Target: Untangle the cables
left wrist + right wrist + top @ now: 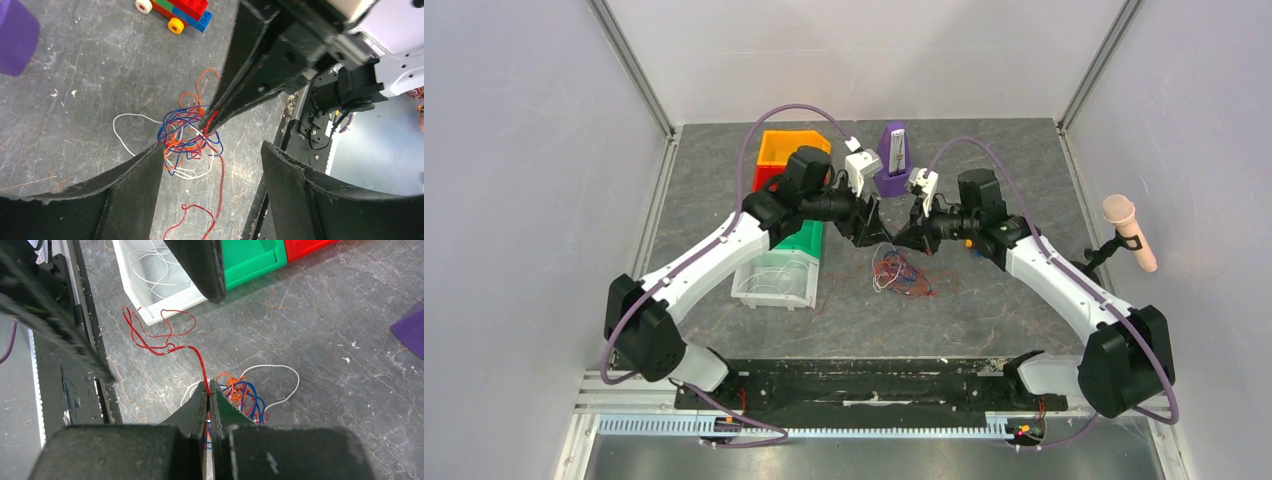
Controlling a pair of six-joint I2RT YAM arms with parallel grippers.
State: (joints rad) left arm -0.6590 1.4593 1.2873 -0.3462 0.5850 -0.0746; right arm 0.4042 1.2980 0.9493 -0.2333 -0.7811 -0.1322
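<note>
Many tangled multicoloured cables (897, 271), fist-sized.

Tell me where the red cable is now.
In the right wrist view, the red cable runs from the shut right pincer, beside the tangle, toward the white bin.

1. your bench (1014, 300) is grey and marbled.
2. the cables (897, 272) lie mid-bench, a red, blue, orange and white knot.
3. left of them, in a row: white bin (774, 287), green bin (808, 240), red bin (765, 178), orange bin (790, 148).
4. a purple block (892, 160) stands farther back; a toy brick car (182, 11) lies near the cables.
</note>
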